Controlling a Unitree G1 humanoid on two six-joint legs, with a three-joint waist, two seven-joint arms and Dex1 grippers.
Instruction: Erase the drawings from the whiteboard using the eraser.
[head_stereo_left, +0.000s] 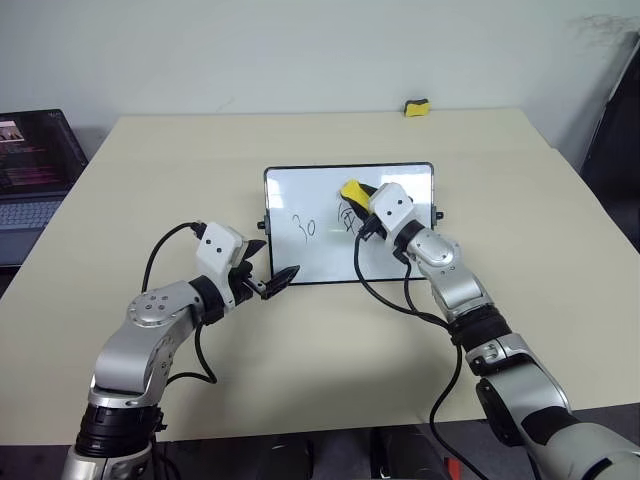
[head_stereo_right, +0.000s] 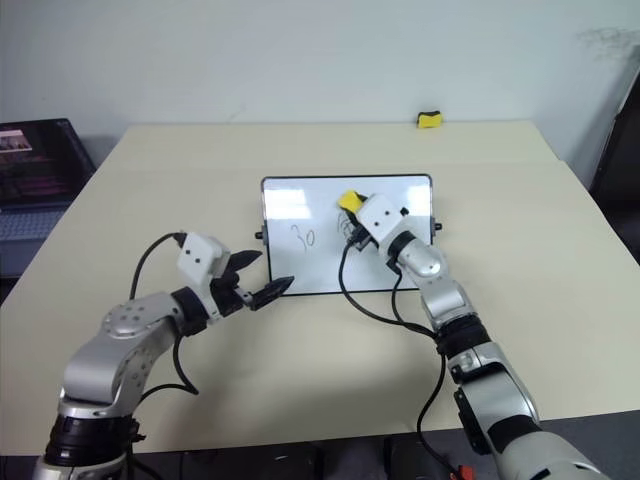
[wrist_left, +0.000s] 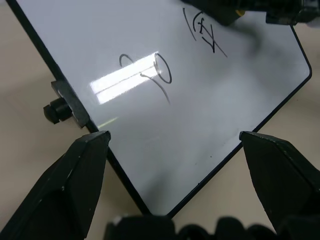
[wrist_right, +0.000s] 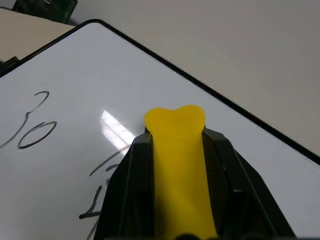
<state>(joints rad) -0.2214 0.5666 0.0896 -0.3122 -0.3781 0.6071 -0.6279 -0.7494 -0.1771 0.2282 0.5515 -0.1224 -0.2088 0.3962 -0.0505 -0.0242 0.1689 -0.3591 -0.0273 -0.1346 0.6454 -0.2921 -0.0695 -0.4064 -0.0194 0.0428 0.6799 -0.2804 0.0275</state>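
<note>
Resting on beige table (head_stereo_left: 520, 220) by pale wall, whiteboard (head_stereo_left: 320, 255); right claw (wrist_right: 176, 131) pinching eraser (wrist_right: 177, 165), left claw (wrist_left: 172, 150) spread empty

A pale beige table (head_stereo_left: 300, 370) carries everything. Near its middle lies the whiteboard (head_stereo_left: 330, 262) — glossy white, thin black frame, a small black knob on each side — bearing black marker drawings (head_stereo_left: 305, 226). At the far edge, right of centre, sits a small yellow-and-black block (head_stereo_left: 417, 107), well apart from the board.
</note>
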